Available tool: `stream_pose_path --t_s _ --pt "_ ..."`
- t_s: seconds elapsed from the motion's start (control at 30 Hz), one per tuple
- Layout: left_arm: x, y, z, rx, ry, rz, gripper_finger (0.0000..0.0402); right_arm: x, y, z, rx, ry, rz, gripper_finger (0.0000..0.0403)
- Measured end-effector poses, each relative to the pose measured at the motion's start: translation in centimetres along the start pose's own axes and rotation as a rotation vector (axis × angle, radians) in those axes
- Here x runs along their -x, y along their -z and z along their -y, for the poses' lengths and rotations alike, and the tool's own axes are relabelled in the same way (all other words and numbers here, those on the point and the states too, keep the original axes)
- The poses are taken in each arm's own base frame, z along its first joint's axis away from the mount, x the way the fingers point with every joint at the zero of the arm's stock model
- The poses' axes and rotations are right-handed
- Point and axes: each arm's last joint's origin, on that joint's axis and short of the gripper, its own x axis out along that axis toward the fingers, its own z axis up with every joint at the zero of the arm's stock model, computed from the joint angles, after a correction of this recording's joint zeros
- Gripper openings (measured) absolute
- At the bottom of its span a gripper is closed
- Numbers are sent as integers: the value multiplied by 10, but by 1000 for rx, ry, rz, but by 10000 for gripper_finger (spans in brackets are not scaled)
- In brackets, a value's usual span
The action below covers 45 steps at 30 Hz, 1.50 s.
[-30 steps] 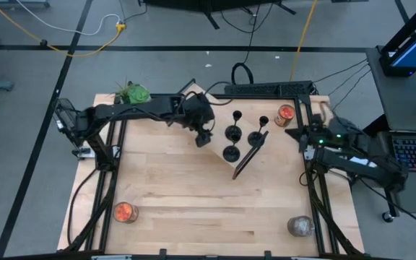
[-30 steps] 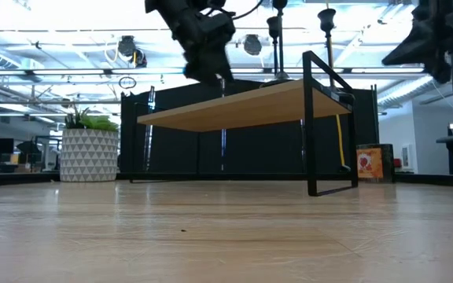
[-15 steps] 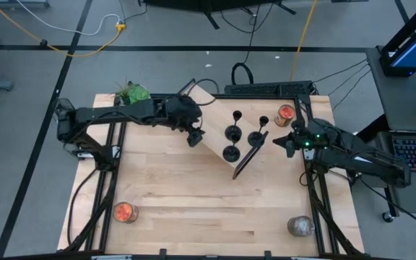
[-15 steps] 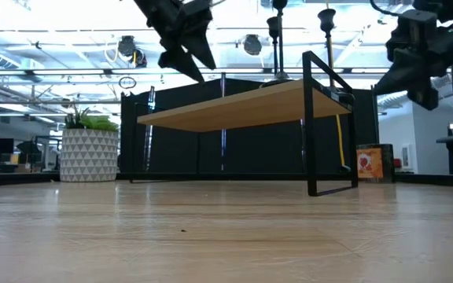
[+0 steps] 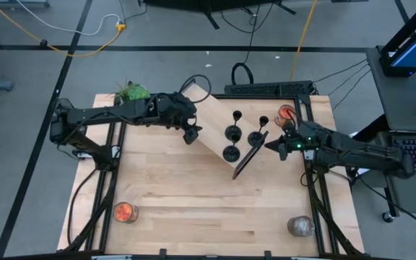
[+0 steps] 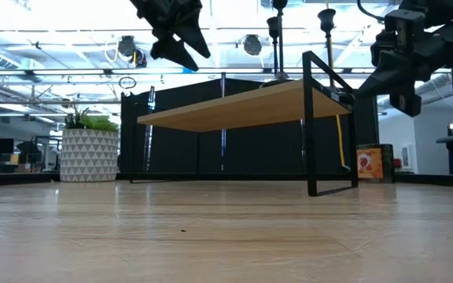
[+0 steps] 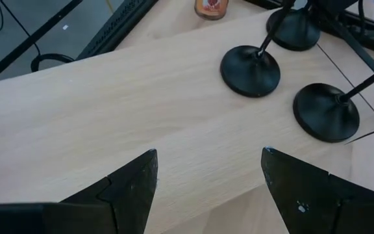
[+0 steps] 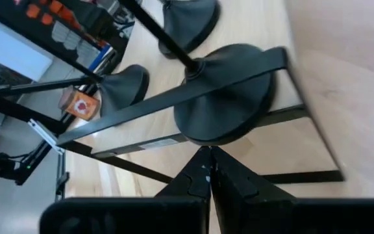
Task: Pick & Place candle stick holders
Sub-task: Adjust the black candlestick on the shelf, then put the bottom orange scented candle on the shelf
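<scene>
Since the earlier frames, the left gripper (image 5: 191, 132) has been drawn back off the raised shelf (image 5: 206, 115), while the right gripper (image 5: 280, 148) has been brought in toward it. High view: three candle stick holders (image 5: 231, 152) are seen standing on that shelf. Low view: both arms are held above shelf height, presumably for clearance. Left wrist view: fingers (image 7: 130, 185) are spread wide, nothing gripped. Right wrist view: fingertips (image 8: 206, 170) are pressed together, aimed at the nearest base.

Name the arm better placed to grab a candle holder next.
Right. The right gripper sits beside the nearest candle holder, though its fingers are shut. The left gripper, fingers open, is farther off over the raised shelf.
</scene>
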Motion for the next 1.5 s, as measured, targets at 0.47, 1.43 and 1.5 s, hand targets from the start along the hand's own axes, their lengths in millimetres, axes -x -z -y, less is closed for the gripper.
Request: stream_pose_path --t_s 0.47,1.43,1.5 --pt "0 0 0 -8 0 -2 283 -11 -1 1 -1 39 -10 0" --pt "0 0 0 -14 0 -5 283 -14 -3 -1 -16 3 -18 0" --pt "0 1 1 -16 2 -6 283 -10 2 1 -41 -9 -77 0"
